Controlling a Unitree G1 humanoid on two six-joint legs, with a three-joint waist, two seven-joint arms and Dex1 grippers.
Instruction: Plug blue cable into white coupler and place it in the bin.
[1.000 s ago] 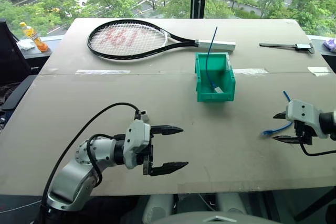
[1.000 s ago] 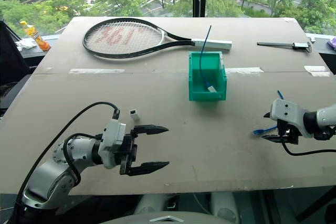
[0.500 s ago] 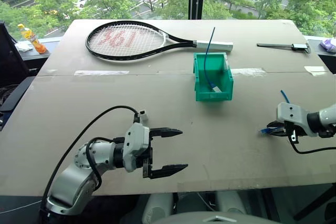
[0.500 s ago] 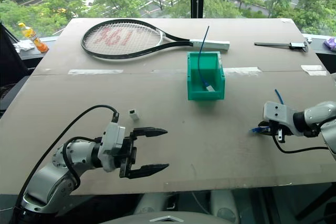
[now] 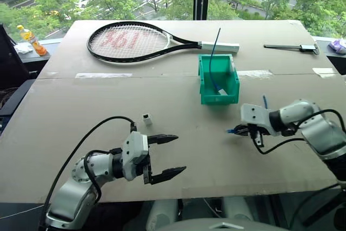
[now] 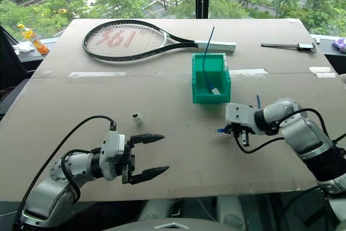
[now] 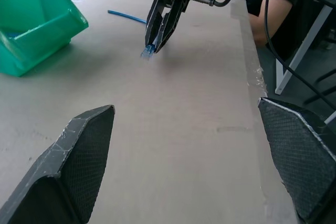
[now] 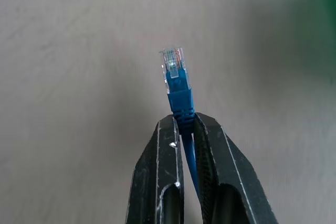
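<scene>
white coupler (image 5: pixel 146 117) left of bin (image 5: pixel 219 97)

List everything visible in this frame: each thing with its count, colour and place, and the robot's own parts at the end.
blue cable: one, bright blue, clamped near its plug in the right gripper, above the table
white coupler: one, white, on the table just beyond the left gripper
bin: one, teal-green, mid-table, holding a second blue cable with a white piece at its lower end
tennis racket: one, black frame, white grip, far side of the table
table: one, grey-brown
bottle: one, orange, beyond the table's far left corner
black tool: one, far right of the table
left gripper: open, low over the near edge
right gripper: shut on the blue cable
</scene>
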